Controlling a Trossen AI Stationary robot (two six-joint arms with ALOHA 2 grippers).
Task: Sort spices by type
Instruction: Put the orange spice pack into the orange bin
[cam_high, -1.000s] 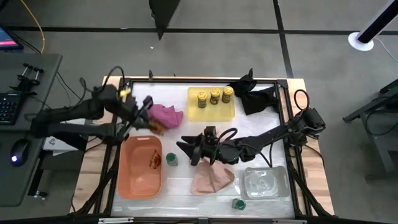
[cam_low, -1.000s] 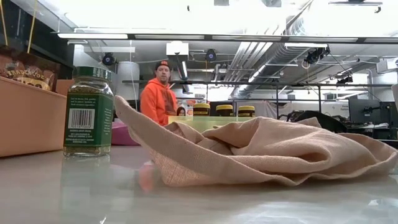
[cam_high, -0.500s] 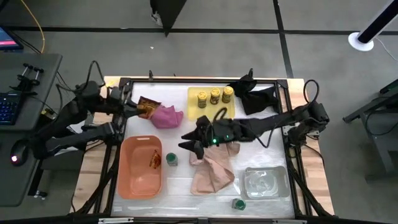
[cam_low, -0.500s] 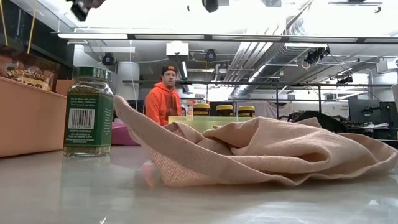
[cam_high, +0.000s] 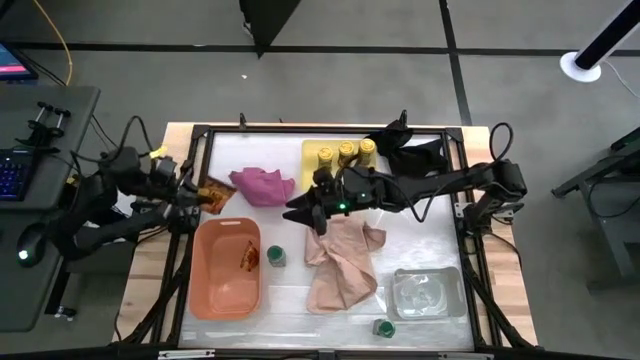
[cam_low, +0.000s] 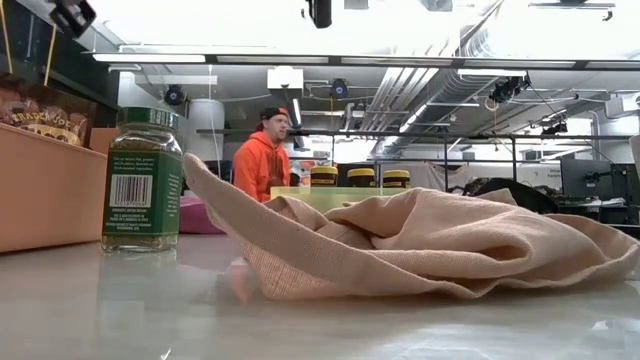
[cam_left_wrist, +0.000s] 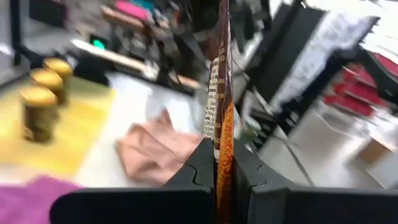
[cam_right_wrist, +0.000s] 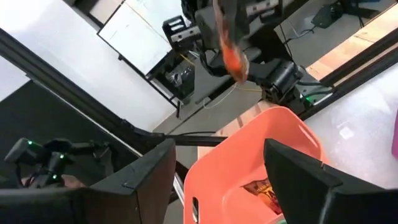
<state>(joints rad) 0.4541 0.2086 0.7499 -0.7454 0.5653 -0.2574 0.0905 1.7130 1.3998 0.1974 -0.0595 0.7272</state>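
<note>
Three jars (cam_high: 344, 154) stood in a row in the far tray (cam_high: 340, 180), right of one cloth (cam_high: 262, 185). Another cloth (cam_high: 420, 158) lay at the far right corner. One packet (cam_high: 249, 256) lay in the left tray (cam_high: 227, 268), a jar (cam_high: 275, 257) just beside it. A third cloth (cam_high: 340, 262) lay mid-table, left of the near-right tray (cam_high: 428, 293). Another jar (cam_high: 384, 327) stood at the near edge.

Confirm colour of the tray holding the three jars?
Yellow tray; clearest in the high view.
</note>
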